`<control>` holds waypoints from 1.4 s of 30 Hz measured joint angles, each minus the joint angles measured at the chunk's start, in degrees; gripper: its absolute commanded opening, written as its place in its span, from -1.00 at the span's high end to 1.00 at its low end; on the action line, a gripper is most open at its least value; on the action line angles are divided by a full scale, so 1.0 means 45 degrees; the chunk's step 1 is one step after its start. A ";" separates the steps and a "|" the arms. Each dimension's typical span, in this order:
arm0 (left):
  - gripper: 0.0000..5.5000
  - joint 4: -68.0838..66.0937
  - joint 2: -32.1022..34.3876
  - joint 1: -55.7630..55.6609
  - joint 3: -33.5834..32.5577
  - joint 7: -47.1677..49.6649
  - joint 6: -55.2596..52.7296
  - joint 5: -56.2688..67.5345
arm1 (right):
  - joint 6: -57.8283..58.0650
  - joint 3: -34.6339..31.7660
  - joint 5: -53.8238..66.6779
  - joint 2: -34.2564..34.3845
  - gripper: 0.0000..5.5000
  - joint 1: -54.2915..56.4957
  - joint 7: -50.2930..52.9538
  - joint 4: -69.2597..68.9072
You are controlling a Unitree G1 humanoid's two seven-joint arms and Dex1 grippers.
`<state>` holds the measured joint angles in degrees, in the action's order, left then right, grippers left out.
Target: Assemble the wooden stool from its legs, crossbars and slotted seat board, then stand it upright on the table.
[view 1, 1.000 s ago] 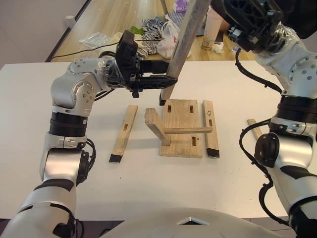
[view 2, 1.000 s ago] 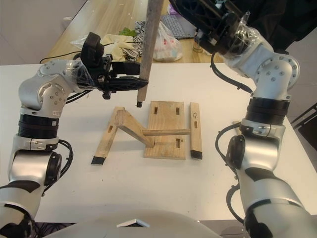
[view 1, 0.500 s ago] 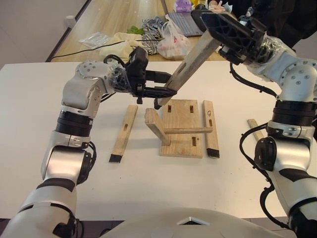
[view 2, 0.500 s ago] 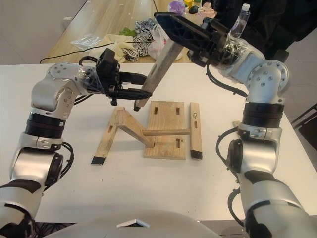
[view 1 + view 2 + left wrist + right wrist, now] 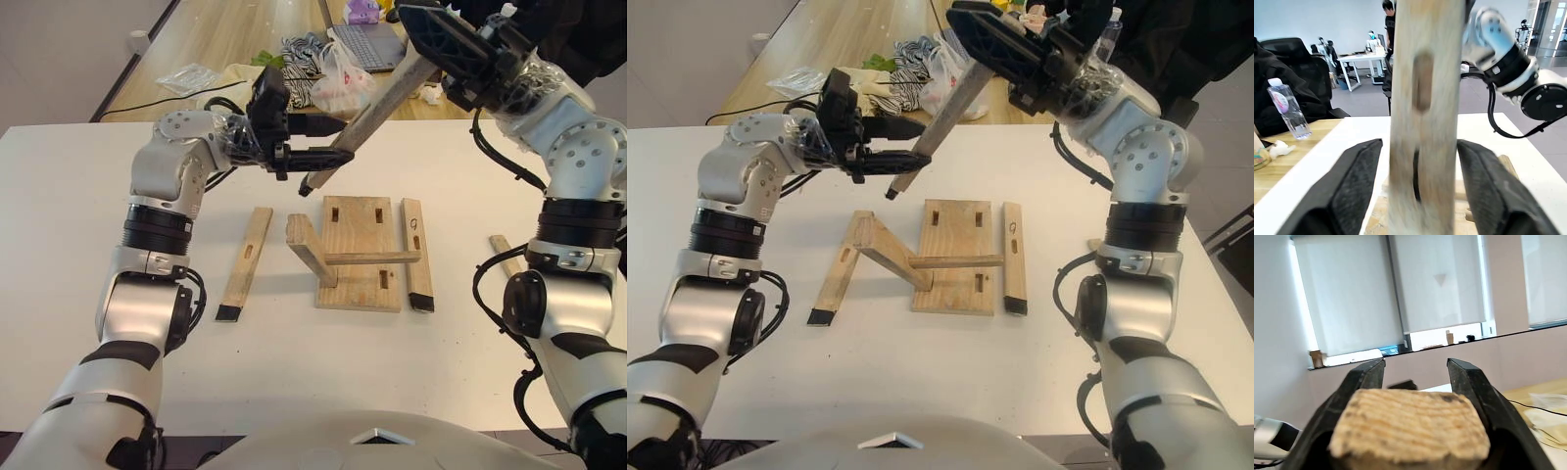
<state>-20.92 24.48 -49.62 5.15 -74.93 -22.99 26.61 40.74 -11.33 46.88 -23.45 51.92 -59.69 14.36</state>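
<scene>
- An office-like robotics lab, with a work area set in an open room.
- A large white table [image 5: 59, 245] serves as the bench.
- Behind it a wooden table [image 5: 186, 39] carries a laptop [image 5: 364, 44], a plastic bag [image 5: 343, 88] and striped cloth [image 5: 299, 54].
- Farther off stand a black office chair [image 5: 1298, 54], a desk [image 5: 1359, 58] and a water bottle [image 5: 1286, 107].
- Roller blinds [image 5: 1347, 293] cover tall windows.
</scene>
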 measured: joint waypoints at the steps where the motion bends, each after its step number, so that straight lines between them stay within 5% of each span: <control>1: -0.23 0.0132 0.0011 0.0009 -0.0099 0.0003 -0.0157 0.0105 | -0.0197 0.0061 -0.0238 -0.0018 0.26 -0.0007 -0.0069 0.0200; 14: -0.26 0.1686 -0.0015 0.1672 -0.3613 0.3135 -0.1625 0.2461 | -0.0235 -0.0863 -0.0786 -0.2152 0.26 -0.3350 -0.1422 -0.0252; 23: -0.26 0.2043 0.0043 0.2409 -0.3683 0.3522 -0.1744 0.2509 | 0.1360 -0.1272 0.0462 -0.3022 0.26 -0.5530 -0.2092 -0.2268; 42: -0.26 0.2173 -0.0019 0.2571 -0.3535 0.3586 -0.1737 0.2493 | -0.0133 0.0090 -0.0342 -0.4029 0.26 -0.5762 -0.3104 -0.2749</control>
<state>-11.14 24.39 -38.05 -10.75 -58.79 -30.80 37.83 40.14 -10.93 45.34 -41.58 25.99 -73.65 1.99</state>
